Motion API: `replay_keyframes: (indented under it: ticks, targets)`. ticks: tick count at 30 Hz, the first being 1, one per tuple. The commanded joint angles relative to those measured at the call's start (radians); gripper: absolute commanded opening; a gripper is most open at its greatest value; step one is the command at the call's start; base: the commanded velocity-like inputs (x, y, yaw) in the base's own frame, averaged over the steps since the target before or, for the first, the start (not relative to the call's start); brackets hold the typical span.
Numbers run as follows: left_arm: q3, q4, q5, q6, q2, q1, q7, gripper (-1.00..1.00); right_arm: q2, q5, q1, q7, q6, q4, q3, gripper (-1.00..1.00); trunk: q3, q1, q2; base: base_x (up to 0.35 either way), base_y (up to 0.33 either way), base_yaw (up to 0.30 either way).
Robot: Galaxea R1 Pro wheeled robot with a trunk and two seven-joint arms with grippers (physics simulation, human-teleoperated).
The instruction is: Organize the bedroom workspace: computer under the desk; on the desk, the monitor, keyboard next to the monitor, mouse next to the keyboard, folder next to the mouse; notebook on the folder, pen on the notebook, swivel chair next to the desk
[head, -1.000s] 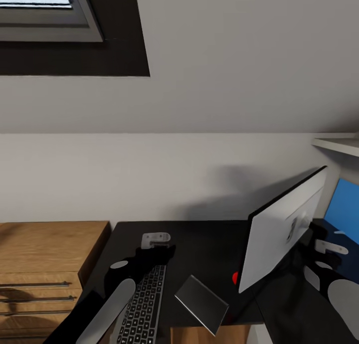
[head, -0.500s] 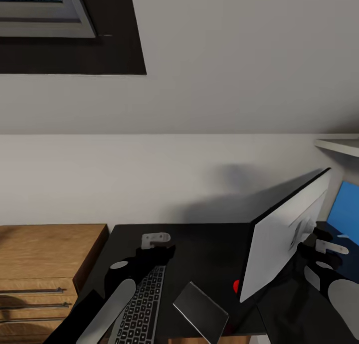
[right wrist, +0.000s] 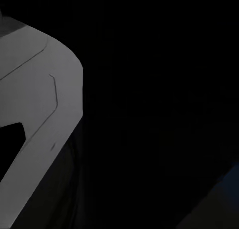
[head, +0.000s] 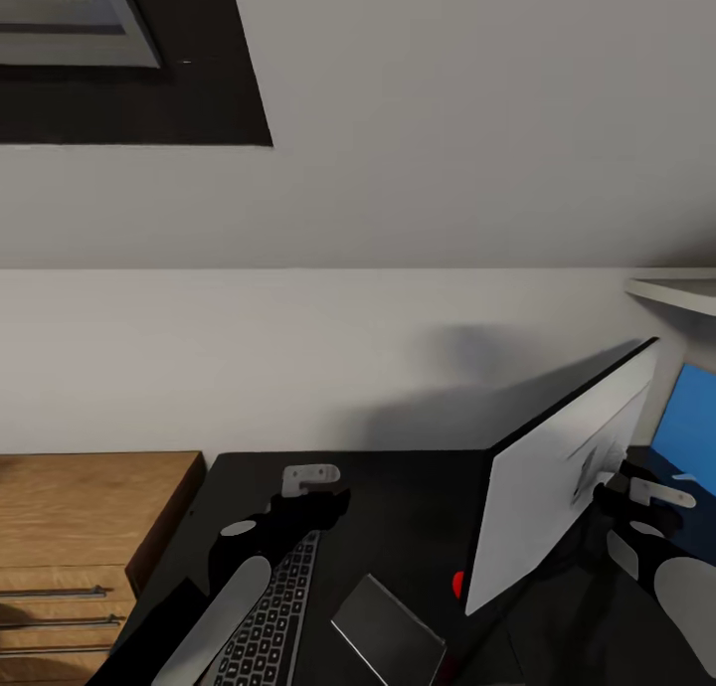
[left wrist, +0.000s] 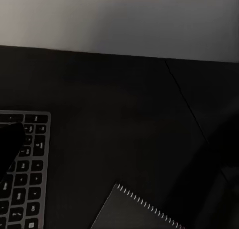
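Your right gripper (head: pixel 609 495) sits against the monitor's (head: pixel 557 487) pale back near the desk's (head: pixel 398 507) right end, probably to brace or turn the tilted screen, though you cannot tell whether its fingers are clamped. Your left gripper (head: pixel 316 497) rests over the keyboard's (head: pixel 270 616) far end near the desk's left edge (grip unreadable too). The spiral notebook (head: pixel 388 630) lies at the front edge between keyboard and monitor, and the blue folder (head: pixel 688 429) stands behind the screen.
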Motion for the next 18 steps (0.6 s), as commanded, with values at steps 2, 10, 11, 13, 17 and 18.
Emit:
replay_keyframes:
  ticks: [2, 10, 11, 13, 17, 18]
  targets:
    - [-0.002, -0.001, 0.01, 0.0, 0.001, -0.001, 0.01, 1.0, 0.0, 0.013, -0.001, -0.002, -0.003, 0.001, -0.006, 1.0, -0.002, 0.0, -0.001, 0.02, -0.02, 0.0]
    - [-0.002, -0.001, 0.01, 0.0, 0.001, -0.001, 0.01, 1.0, 0.0, 0.013, -0.001, -0.002, -0.003, 0.001, -0.006, -1.0, -0.002, 0.0, -0.001, 0.004, -0.004, 0.0]
    - [-0.002, -0.001, 0.01, 0.0, 0.001, -0.001, 0.01, 1.0, 0.0, 0.013, -0.001, -0.002, -0.003, 0.001, -0.006, -1.0, -0.002, 0.0, -0.001, 0.0, 0.0, 0.0]
    - [-0.002, -0.001, 0.01, 0.0, 0.001, -0.001, 0.01, 1.0, 0.0, 0.013, -0.001, -0.002, -0.003, 0.001, -0.006, -1.0, -0.002, 0.0, -0.001, 0.0, 0.0, 0.0]
    - [-0.002, -0.001, 0.01, 0.0, 0.001, -0.001, 0.01, 1.0, 0.0, 0.013, -0.001, -0.002, -0.003, 0.001, -0.006, -1.0, -0.002, 0.0, -0.001, 0.0, 0.0, 0.0]
    - [-0.002, -0.001, 0.01, 0.0, 0.001, -0.001, 0.01, 1.0, 0.001, 0.013, -0.001, -0.002, -0.003, 0.001, -0.006, -1.0, -0.002, 0.0, -0.001, 0.0, 0.0, 0.0]
